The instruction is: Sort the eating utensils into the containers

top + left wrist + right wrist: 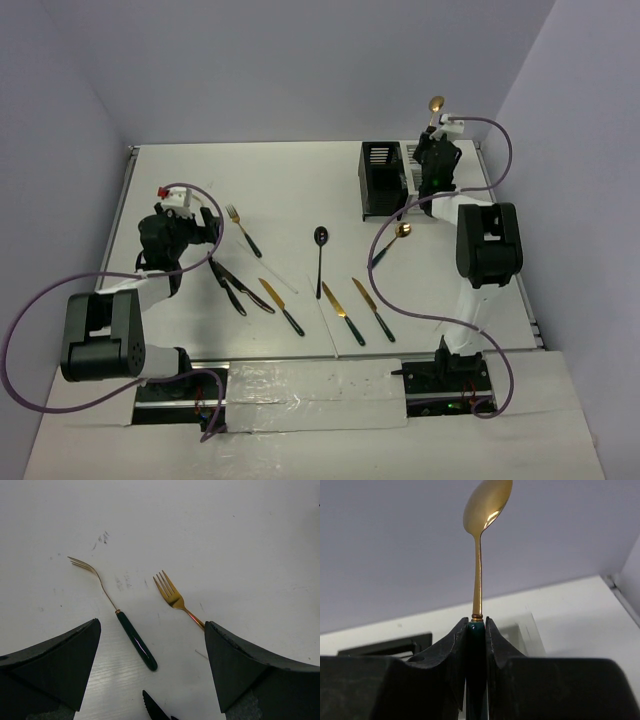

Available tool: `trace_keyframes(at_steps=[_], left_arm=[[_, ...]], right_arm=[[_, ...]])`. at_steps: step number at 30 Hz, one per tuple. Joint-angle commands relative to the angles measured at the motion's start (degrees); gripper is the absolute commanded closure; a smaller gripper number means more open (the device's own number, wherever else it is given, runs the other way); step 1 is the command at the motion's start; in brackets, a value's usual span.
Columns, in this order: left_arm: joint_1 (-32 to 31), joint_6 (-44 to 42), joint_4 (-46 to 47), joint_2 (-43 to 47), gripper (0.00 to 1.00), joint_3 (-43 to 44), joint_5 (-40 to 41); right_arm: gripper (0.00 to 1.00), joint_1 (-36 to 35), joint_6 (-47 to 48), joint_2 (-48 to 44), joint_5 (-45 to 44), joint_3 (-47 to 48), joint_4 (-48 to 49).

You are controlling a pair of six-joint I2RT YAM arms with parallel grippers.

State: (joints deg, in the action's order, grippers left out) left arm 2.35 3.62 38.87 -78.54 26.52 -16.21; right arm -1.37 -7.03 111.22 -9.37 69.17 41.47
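Observation:
My right gripper (437, 133) is shut on the dark green handle of a gold spoon (436, 104) and holds it upright, bowl up (487, 502), above the white caddy (522, 630), which joins the black caddy (383, 180). In the right wrist view the gripper (477, 622) clamps the handle tight. My left gripper (207, 228) is open and empty over two gold forks: one with a green handle (135, 640), the other (171, 594) running under the right finger (250, 670). In the left wrist view the gripper (151, 627) straddles the green handle's end.
Black knives (236, 285) lie near the left gripper, one tip in the left wrist view (152, 710). A black spoon (320, 250), gold knives (281, 305) (343, 313) (372, 308) and a gold spoon (392, 241) lie mid-table. Purple cables loop beside both arms.

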Motion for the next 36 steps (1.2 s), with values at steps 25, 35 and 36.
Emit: trace_keyframes(at_steps=[25, 35, 36], left_arm=[[0.3, -1.1, 2.8, -2.1, 0.06, 2.6, 0.4], [0.3, -1.1, 2.4, -2.7, 0.06, 3.0, 0.3], [0.3, -1.1, 2.3, -2.8, 0.06, 3.2, 0.3]], right_arm=[[1.00, 0.0, 14.4, 17.4, 6.6, 2.7, 40.2], [0.61, 0.0, 15.6, 15.9, 7.3, -0.2, 41.9], [0.59, 0.0, 15.7, 15.7, 7.4, -0.4, 42.2]])
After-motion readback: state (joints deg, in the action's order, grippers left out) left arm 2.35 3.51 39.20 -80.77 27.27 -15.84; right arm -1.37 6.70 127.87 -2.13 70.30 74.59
